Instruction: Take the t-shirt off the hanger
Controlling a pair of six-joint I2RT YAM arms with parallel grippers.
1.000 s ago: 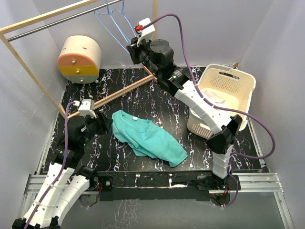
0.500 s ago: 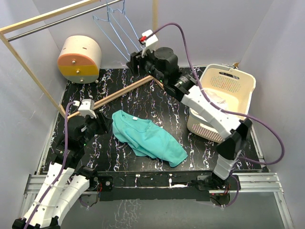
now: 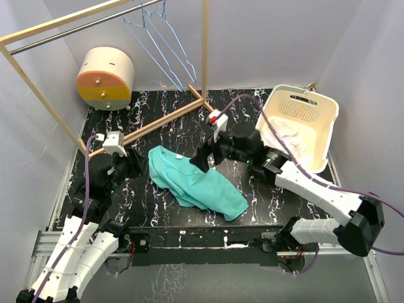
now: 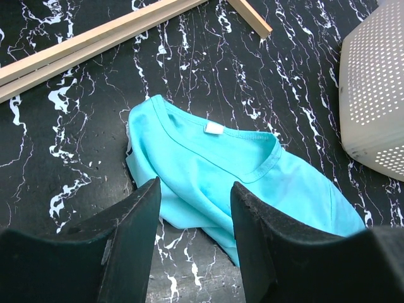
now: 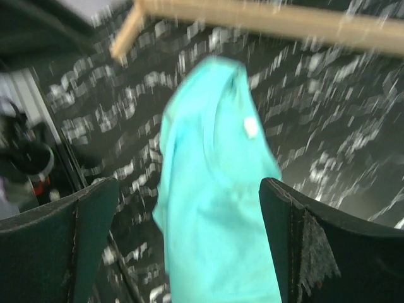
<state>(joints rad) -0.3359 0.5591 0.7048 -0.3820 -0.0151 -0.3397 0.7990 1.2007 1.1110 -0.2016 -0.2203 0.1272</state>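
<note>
The teal t-shirt lies crumpled on the black marbled table, off the hanger. The bare light-blue wire hangers hang from the metal rail at the back. My right gripper hovers over the shirt's right side with its jaws wide open and empty; in the right wrist view the blurred t-shirt shows below the gripper. My left gripper sits just left of the shirt, open and holding nothing. The left wrist view shows the collar of the t-shirt ahead of the gripper.
A cream laundry basket with pale cloth inside stands at the right, also the basket. A cream, orange and yellow drum sits back left. The wooden rack's base bars cross the table and its post rises behind.
My right arm swung down from the hangers at the back to just above the t-shirt, and its jaws went from shut to wide open. The left arm stayed still.
</note>
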